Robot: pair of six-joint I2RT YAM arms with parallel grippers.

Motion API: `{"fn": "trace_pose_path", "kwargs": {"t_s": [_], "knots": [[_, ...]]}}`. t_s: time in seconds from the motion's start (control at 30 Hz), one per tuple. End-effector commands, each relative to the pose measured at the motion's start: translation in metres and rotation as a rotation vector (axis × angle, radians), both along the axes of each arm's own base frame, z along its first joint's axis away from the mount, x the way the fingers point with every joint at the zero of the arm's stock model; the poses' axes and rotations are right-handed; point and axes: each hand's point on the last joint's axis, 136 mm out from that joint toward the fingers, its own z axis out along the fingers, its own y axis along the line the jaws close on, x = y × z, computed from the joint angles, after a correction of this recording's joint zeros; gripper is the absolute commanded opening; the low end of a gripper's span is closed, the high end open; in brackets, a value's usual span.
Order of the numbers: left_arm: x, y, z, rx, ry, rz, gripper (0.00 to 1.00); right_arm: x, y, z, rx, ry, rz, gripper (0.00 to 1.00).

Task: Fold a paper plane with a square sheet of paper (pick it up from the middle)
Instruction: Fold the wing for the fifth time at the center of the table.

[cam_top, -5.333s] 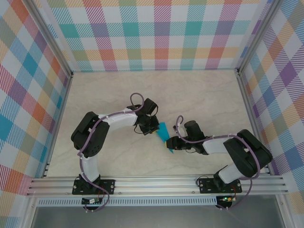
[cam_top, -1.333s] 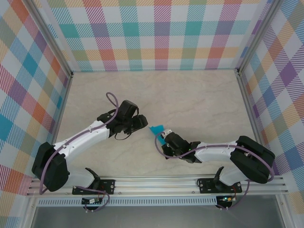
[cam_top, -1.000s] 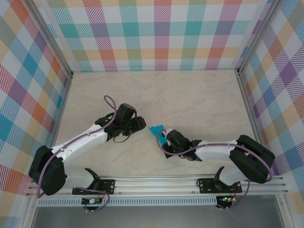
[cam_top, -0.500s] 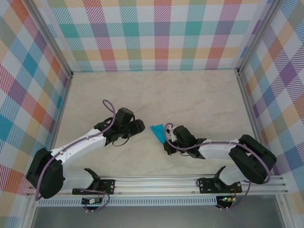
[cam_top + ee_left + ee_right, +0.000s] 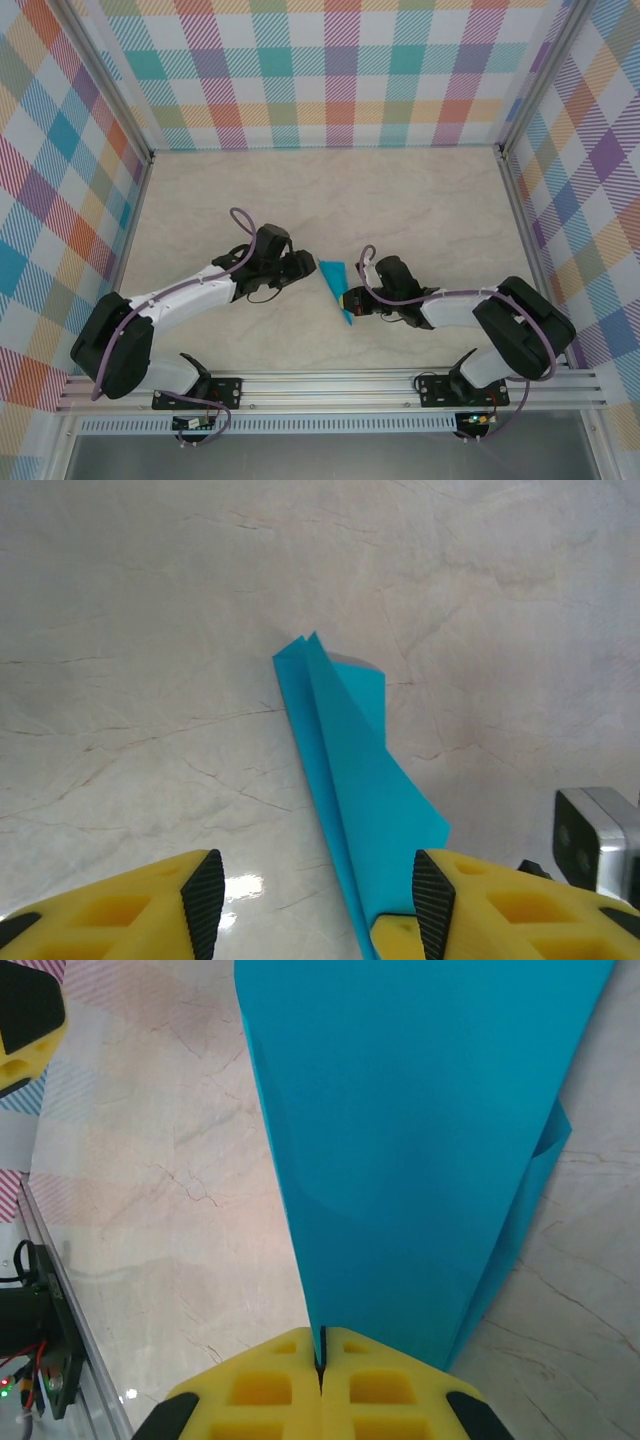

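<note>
the paper plane sits at the middle of the table, toward the near edge, between my two arms. it is a slim cyan dart, its wide end toward the back and its narrow tip toward me. my right pincer comes at it from the right and is clamped shut on it near the narrow end. in the right wrist view the yellow fingers meet with no gap, and the paper's edge runs straight into the seam between them. from there the paper fans out wide (one layer curls out past the other on the right side).

my left pincer is just beside the plane on its left, jaws apart and holding nothing. in the left wrist view the plane's near end runs down between the two black pads, much closer to the right one.

i cannot tell whether that right pad touches the paper, since the two overlap at the bottom edge and the tip is cut off there. my right fingers hide the pinched part of the plane. i cannot make out whether the wide end rests on the marble or hangs just above it.
</note>
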Motion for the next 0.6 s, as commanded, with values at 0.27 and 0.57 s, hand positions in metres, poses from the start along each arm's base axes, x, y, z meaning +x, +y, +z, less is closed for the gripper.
{"fn": "trace_pose_path", "kwargs": {"t_s": [0.27,0.57], "knots": [[0.001,-0.018,-0.011,-0.070,0.004,-0.060,0.50,0.008,0.007,-0.001,0.139,0.113,-0.069,0.03],[0.001,-0.034,-0.013,-0.120,-0.011,-0.114,0.45,0.011,0.003,-0.009,0.171,0.187,-0.110,0.03]]}}
